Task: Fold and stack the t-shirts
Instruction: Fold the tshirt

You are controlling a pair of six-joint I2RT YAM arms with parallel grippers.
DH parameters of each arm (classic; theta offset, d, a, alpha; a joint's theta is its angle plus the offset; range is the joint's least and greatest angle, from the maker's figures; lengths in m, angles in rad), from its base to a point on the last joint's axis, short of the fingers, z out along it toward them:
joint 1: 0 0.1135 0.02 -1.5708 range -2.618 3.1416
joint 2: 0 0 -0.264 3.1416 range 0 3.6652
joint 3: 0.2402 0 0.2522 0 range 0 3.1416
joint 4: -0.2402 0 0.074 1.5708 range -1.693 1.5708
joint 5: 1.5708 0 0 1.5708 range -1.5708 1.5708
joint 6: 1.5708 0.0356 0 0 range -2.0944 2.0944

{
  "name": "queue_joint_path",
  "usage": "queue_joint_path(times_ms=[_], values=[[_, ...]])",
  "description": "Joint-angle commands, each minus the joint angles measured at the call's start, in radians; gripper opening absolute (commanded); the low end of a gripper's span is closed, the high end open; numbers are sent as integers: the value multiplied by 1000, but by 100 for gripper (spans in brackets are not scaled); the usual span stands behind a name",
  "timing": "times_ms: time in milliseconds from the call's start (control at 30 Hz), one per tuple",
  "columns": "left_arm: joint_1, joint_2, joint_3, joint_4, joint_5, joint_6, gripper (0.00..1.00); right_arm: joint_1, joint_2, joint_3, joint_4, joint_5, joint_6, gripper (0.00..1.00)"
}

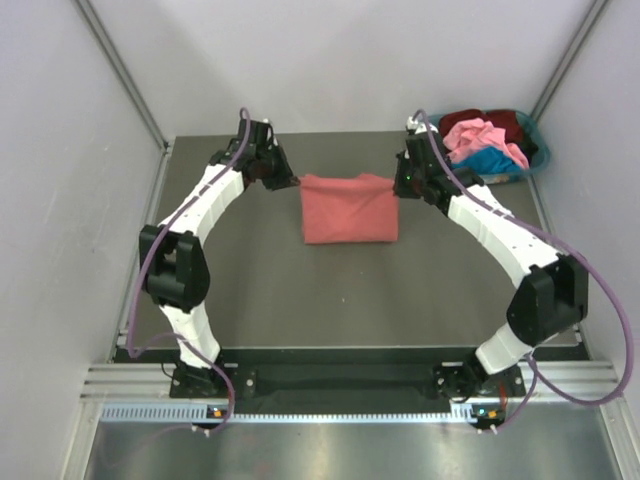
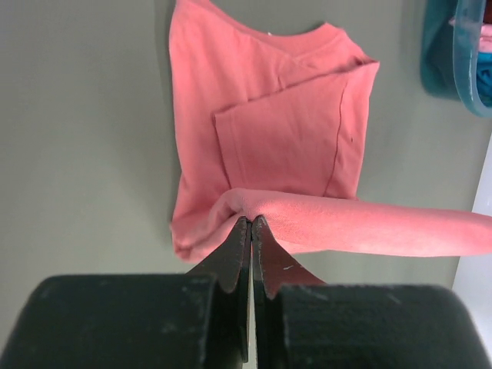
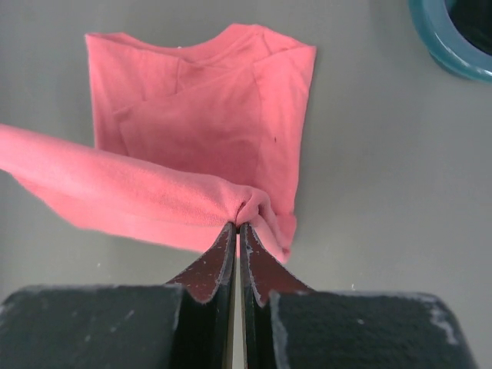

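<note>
Salmon-red t-shirt (image 2: 269, 115) — soft matt cloth; basket (image 2: 438, 54) — seemingly glossy plastic.

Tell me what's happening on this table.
Both arms are folding the salmon-red t-shirt on the table. The left fingers and right fingers are each pinched shut on a corner of the hem, holding that edge lifted and taut between them. The sleeves already look tucked in. In the teal basket at the far right wait the other t-shirts.

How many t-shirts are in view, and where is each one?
4. The salmon-red t-shirt lies on the table, its hem lifted. A pink t-shirt, a dark maroon t-shirt and a blue t-shirt are heaped in the teal basket, far right. More may hide underneath.
</note>
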State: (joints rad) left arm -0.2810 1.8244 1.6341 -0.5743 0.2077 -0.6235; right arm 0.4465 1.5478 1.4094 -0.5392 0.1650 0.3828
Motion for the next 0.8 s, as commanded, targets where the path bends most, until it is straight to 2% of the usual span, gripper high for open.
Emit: queue_joint_path(times_ms=[0,367,767], values=[[29,53,59,100,38,25,0,-37,53,63,73,-25,-41,0],[77,262,200,289,128,2,0,-123,253,178,159,-119,-53,0],[111,437,305,396,177,-36,0,-166,426,313,214,-203,-35,0]])
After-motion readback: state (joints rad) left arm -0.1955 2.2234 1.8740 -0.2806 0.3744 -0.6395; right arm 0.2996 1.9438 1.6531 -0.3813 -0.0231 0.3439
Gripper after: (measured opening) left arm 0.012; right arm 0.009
